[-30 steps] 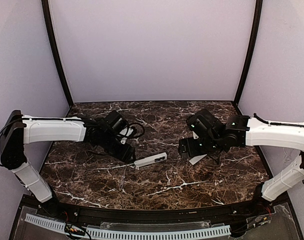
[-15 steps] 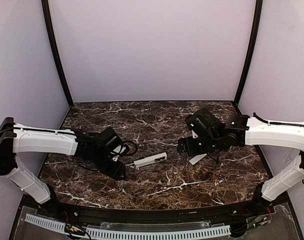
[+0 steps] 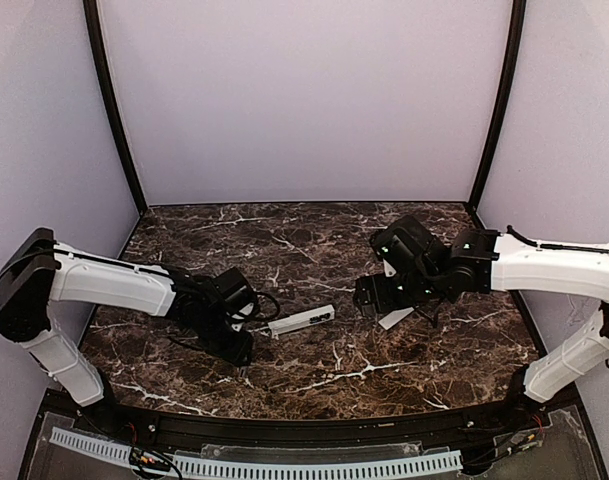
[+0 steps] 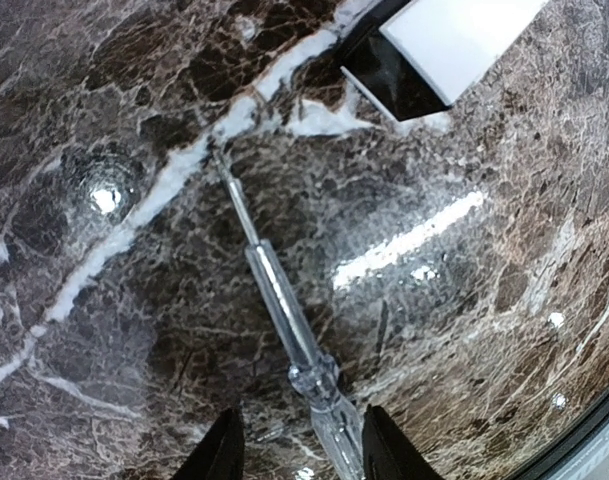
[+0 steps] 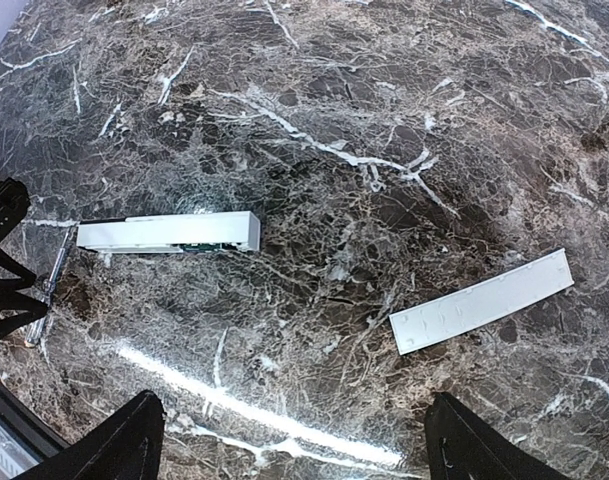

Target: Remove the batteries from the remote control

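Note:
The remote control (image 3: 302, 320) is a slim white bar lying mid-table; it also shows in the right wrist view (image 5: 169, 232), and one white corner of it (image 4: 459, 40) in the left wrist view. No batteries show in any view. My left gripper (image 3: 241, 353) is low over the table, left of and nearer than the remote. Its jaws (image 4: 302, 455) straddle the clear handle of a screwdriver (image 4: 279, 300) lying flat, with a gap still showing on the handle's left side. My right gripper (image 5: 294, 455) hangs wide open above bare marble, holding nothing.
A flat white cover strip (image 5: 481, 300) lies on the marble right of the remote, just under my right gripper (image 3: 372, 298) in the top view. The table's near edge (image 3: 304, 415) runs close to the left gripper. Purple walls enclose the other three sides.
My left arm swung from beside the remote toward the near edge and dropped over the screwdriver, its jaws narrowing. The right arm, remote and cover strip stayed put.

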Controlling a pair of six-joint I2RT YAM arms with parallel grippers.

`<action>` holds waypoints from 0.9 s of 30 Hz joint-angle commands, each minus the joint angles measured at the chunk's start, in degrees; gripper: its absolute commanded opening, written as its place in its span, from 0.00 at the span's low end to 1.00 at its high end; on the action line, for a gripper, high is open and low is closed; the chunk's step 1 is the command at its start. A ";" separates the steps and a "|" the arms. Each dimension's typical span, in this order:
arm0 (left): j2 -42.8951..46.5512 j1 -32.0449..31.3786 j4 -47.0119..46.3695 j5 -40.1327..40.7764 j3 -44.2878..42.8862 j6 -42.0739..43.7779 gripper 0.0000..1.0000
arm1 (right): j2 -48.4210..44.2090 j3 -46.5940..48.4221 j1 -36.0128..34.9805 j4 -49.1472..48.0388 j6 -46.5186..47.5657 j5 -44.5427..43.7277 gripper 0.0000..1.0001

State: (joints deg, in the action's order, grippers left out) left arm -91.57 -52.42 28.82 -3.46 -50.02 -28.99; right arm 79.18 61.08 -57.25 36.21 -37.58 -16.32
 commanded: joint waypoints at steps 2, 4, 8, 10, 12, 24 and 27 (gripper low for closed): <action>-1.77 -0.55 -0.23 1.65 -2.22 -1.38 0.39 | -0.43 0.39 0.51 -1.21 -0.30 -0.01 0.90; -2.54 -0.59 -0.26 1.80 -2.60 -1.60 0.39 | -0.32 0.31 0.48 -1.27 -0.27 0.12 0.90; -3.65 -0.66 -0.27 2.24 -3.23 -1.80 0.37 | -0.17 0.25 0.52 -1.26 -0.01 -0.06 0.90; -4.20 -0.65 -0.07 2.49 -3.38 -2.03 0.35 | -0.22 0.12 0.48 -1.29 0.14 -0.27 0.90; -4.92 -0.64 0.09 2.46 -3.47 -2.11 0.34 | -0.21 -0.02 0.48 -1.27 0.16 -0.54 0.90; -6.19 -0.62 1.51 2.76 -4.99 -2.35 0.16 | 0.16 -0.39 0.52 -1.40 0.76 -1.17 0.90; -6.31 -0.65 1.87 2.76 -5.22 -2.30 0.16 | 0.06 -0.65 0.48 -1.39 0.74 -1.20 0.90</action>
State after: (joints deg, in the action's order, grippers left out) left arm -96.77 -52.73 28.05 -0.80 -54.74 -31.14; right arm 79.18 61.06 -57.25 36.03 -37.26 -16.53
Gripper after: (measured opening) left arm 0.159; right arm 0.902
